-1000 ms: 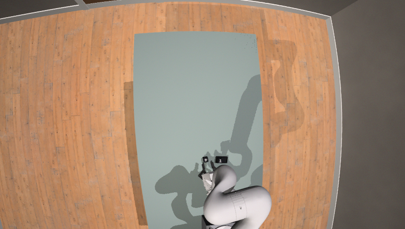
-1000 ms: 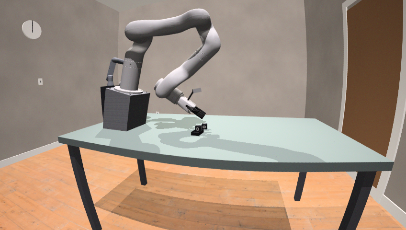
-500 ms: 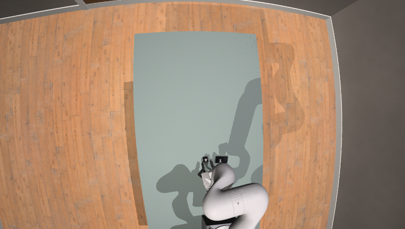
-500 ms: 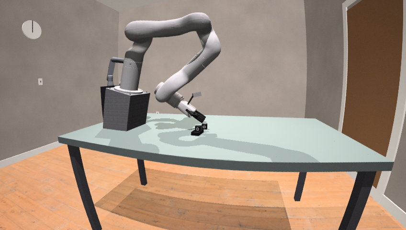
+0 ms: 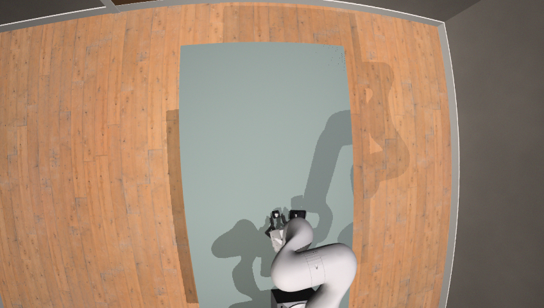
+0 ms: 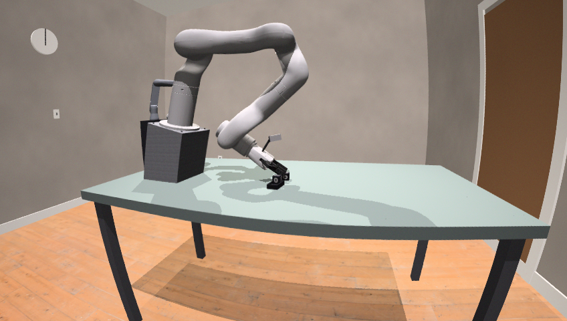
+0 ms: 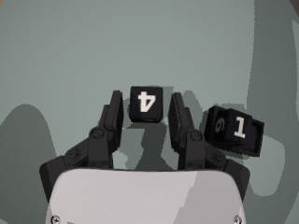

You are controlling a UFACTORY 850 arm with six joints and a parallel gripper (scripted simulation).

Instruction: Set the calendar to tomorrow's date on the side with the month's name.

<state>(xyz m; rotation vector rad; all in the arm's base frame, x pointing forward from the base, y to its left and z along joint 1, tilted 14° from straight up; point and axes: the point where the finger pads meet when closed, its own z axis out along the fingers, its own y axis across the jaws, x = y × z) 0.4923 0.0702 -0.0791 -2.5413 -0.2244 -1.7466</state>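
The claw [image 5: 278, 218] [image 6: 287, 172] [image 7: 146, 104] slants down, half-open and grasping nothing, its fingers apart on either side of a black cube showing a 4 [image 5: 276, 214] [image 6: 285, 176] [image 7: 146, 104]. That cube sits outside the tray [image 5: 302, 212] [image 6: 273, 186] [image 7: 254, 148], on the tabletop [image 5: 259, 114] [image 6: 358, 190] [image 7: 70, 61]. In the wrist view, the tray lies just right of the claw, holding the other cube [image 6: 276, 179] [image 7: 238, 127], a 1 on top.

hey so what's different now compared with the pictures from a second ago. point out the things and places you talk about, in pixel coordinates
The gripper [image 5: 278, 219] [image 6: 287, 171] [image 7: 146, 104] has come down toward the table, to the loose cube [image 5: 276, 214] [image 6: 285, 176] [image 7: 146, 104]. Nothing has been taken hold of or let go. The loose cube, the tray [image 5: 303, 217] [image 6: 273, 186] [image 7: 254, 148] and the cube in it [image 6: 276, 180] [image 7: 239, 127] look unmoved.
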